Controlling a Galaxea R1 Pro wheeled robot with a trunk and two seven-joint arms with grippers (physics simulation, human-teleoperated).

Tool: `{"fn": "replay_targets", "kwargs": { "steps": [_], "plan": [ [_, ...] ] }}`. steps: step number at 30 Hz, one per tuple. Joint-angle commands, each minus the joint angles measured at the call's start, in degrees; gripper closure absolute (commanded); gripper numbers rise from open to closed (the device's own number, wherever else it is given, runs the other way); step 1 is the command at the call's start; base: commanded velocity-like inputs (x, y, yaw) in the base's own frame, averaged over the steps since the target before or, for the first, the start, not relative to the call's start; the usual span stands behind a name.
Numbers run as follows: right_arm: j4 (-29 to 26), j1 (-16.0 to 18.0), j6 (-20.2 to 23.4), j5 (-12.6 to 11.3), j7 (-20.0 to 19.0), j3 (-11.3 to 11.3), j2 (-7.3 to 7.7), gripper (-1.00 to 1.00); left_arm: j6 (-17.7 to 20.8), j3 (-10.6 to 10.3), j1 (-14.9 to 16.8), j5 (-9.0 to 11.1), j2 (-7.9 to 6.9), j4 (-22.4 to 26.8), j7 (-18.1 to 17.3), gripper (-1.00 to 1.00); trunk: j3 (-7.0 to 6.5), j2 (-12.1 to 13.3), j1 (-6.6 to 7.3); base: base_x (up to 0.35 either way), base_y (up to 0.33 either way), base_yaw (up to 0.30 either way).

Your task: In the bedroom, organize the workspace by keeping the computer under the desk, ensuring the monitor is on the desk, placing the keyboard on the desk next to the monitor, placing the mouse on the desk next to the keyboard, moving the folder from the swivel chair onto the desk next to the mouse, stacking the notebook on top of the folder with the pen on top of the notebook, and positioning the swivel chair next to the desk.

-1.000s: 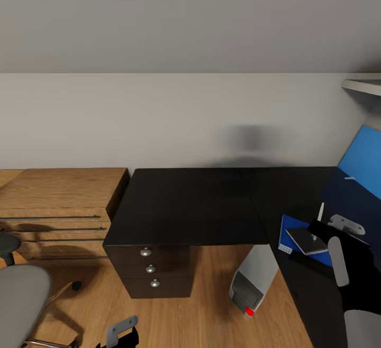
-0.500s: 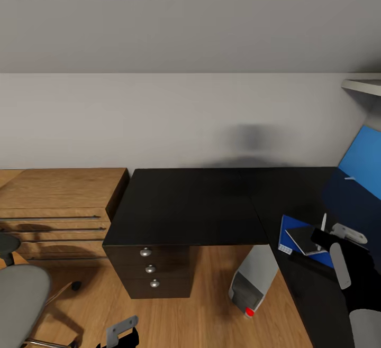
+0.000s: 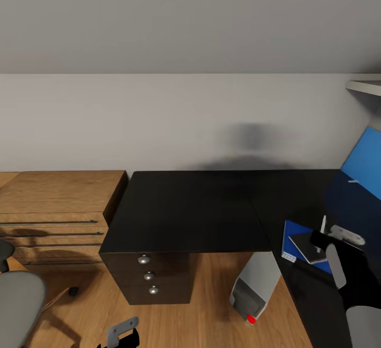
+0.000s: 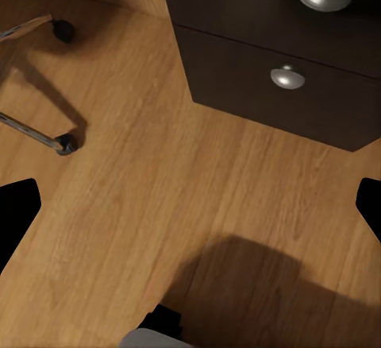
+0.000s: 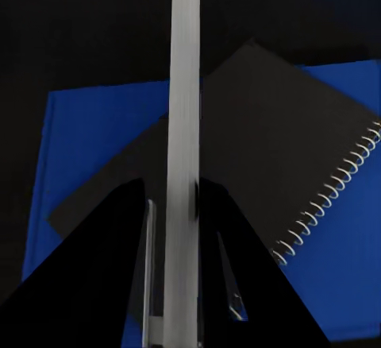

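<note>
The light in your head view is soft and even, with no glare. A blurred grey shadow (image 3: 254,144) lies on the white wall (image 3: 159,120) above the surface (image 3: 185,210), which is so dark it shows almost no detail. In your left wrist view a broad soft shadow (image 4: 262,284) falls on the wooden floor (image 4: 159,165). In your right wrist view the pen (image 5: 184,125) looks sharp, with clear edges.
</note>
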State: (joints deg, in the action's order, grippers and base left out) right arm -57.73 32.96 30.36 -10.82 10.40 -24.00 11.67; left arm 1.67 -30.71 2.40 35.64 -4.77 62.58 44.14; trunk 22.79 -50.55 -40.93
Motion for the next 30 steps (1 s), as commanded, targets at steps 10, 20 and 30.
{"fn": "replay_targets", "kwargs": {
  "steps": [10, 20, 30],
  "plan": [
    [9.04, 4.11, -4.95, 4.34, 0.41, 0.01, 0.02, 1.0, 0.18, -0.23, 0.06, 0.13, -0.03, -0.04, 0.42, -1.0, 0.07, -0.05, -0.01, 0.002, 0.0, 0.0],
    [10.03, 4.59, -5.38, 4.82, 0.41, 0.0, 0.02, 1.0, 0.18, -0.23, 0.06, 0.13, 0.02, -0.1, 0.42, -1.0, 0.07, -0.05, -0.01, 0.0, 0.0, 0.0],
    [13.04, 5.95, -6.05, 4.94, 0.46, 0.0, 0.09, 1.0, 0.18, -0.23, 0.06, 0.05, 0.01, -0.18, 0.42, -1.0, 0.07, -0.05, -0.01, 0.0, 0.0, 0.0]
  ]
}}
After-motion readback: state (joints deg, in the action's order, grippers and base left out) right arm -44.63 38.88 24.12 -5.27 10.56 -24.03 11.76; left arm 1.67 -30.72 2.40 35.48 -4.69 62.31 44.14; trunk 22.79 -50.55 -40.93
